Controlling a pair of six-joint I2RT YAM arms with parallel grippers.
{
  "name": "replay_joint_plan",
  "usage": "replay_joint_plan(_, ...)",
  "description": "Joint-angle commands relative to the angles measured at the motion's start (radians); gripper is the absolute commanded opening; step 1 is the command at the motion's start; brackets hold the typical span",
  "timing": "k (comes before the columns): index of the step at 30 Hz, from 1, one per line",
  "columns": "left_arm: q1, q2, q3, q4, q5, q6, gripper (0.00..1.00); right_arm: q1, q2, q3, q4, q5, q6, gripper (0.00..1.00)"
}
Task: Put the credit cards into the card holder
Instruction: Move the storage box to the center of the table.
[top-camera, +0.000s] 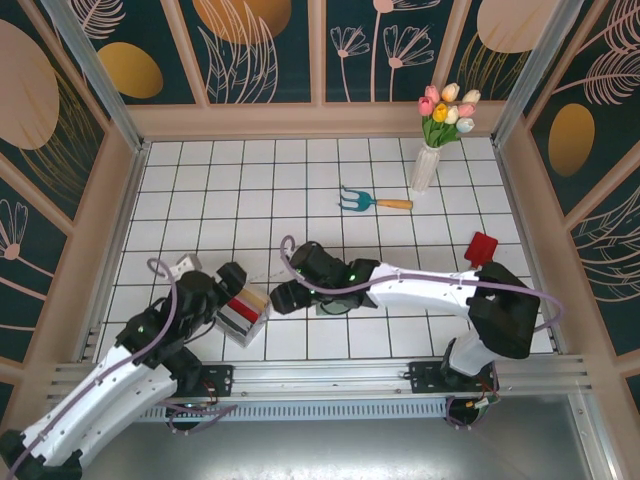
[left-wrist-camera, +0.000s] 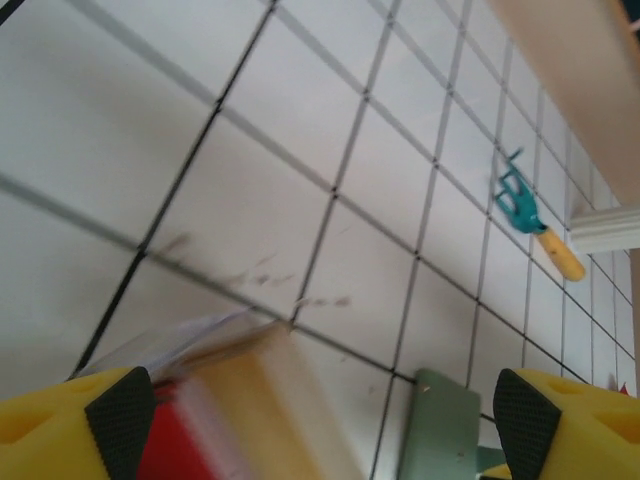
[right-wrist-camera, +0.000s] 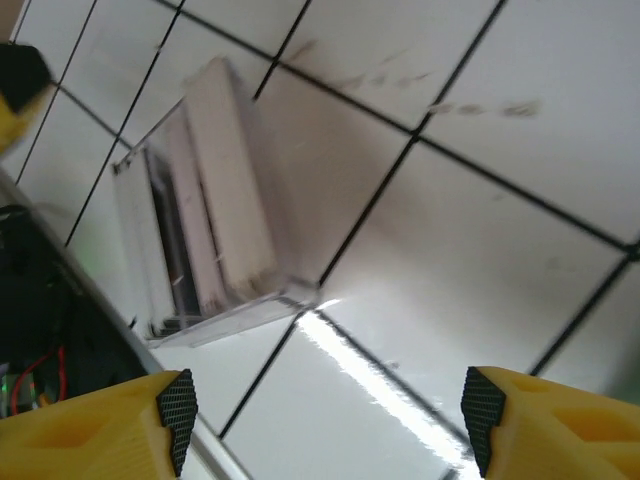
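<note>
Left pincer (left-wrist-camera: 322, 415) and right pincer (right-wrist-camera: 329, 410) gape wide, empty, near the tray (right-wrist-camera: 232, 316) holding upright credit cards (right-wrist-camera: 226, 190)

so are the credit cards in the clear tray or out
In: thin plastic credit cards stand on edge inside the small clear tray.

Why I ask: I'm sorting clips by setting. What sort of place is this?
Likely a staged robot test booth: a white-tiled table walled by floral-print panels, with a vase of tulips and a toy garden fork.
</note>
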Motion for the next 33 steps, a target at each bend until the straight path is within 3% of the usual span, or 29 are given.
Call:
replay_joint_plan(1, 0.005, -0.098, -0.038, -0.17, 0.035, -0.184, 0.97, 0.003, 0.037, -0.005, 0.064, 0.006, 0.0, 0.74)
replay_joint_plan(5, 0.006, -0.117, 0.039, -0.399, -0.023, -0.247, 0.99, 0.001, 0.067, -0.012, 0.092, 0.027, 0.027, 0.77)
replay_joint_plan(9, 0.006, -0.039, 0.063, -0.429, -0.001, -0.221, 0.98, -0.003, 0.089, -0.037, 0.173, -0.019, 0.061, 0.77)
replay_joint_plan(12, 0.006, 0.02, 0.001, -0.271, 0.115, -0.165, 0.99, -0.005, 0.102, -0.047, 0.218, -0.047, 0.084, 0.78)
replay_joint_plan(18, 0.005, 0.054, -0.111, -0.009, 0.318, -0.183, 0.99, -0.029, 0.094, -0.097, 0.297, -0.155, 0.12, 0.79)
replay_joint_plan(23, 0.005, 0.048, -0.17, 0.125, 0.381, -0.2, 0.99, -0.054, 0.073, -0.147, 0.296, -0.142, 0.163, 0.79)
replay_joint_plan(26, 0.005, 0.073, -0.24, 0.289, 0.436, -0.238, 0.98, -0.085, 0.036, -0.19, 0.325, -0.138, 0.187, 0.79)
replay_joint_plan(33, 0.005, 0.123, -0.302, 0.52, 0.434, -0.29, 0.99, -0.191, -0.086, -0.237, 0.234, -0.082, 0.152, 0.79)
